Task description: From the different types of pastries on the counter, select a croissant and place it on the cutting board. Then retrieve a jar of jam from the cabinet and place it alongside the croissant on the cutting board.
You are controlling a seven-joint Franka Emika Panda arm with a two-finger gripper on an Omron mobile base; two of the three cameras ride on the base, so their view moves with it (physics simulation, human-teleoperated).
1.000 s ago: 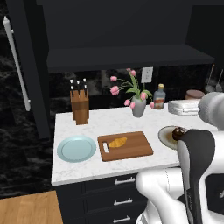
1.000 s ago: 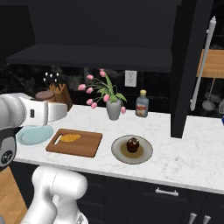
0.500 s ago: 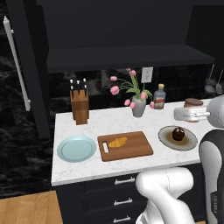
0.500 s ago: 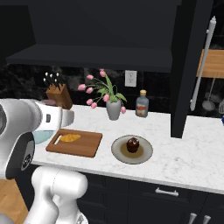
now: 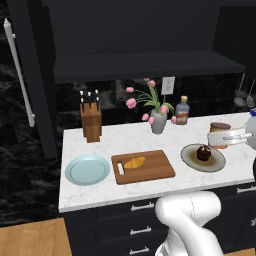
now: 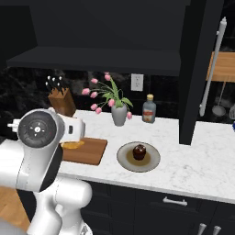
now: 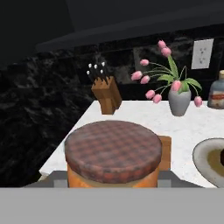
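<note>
Already we have the croissant (image 5: pixel 134 162) lying on the cutting board (image 5: pixel 155 170), so what remains hangs on the jar of jam (image 7: pixel 113 158). Our hand (image 5: pixel 227 138) is clamped on the jar, whose checked brownish lid sits close in front of the hand view; in the left base view the jar (image 5: pixel 218 133) is carried in the air at the right end of the tabletop (image 5: pixel 110 140), beside the grey plate (image 5: pixel 215 161) with the dark brown pastry (image 5: pixel 203 153), well apart from the board.

We judge the risks as follows. The jar must keep clear of that plate, the vase of tulips (image 5: pixel 158 120) and the bottle (image 5: pixel 183 111); a low or wide swing could knock the pastry or tip the vase. The free patch of board beside the croissant is narrow, so a careless descent could land the jar on the pastry, or half off the board's edge so that it tips when we let go. The round light-blue plate (image 5: pixel 87 169) lies just beside the board, and overshooting would put the jar there. The grip looks squat and low on the jar, so a sudden stop could make it slip.
</note>
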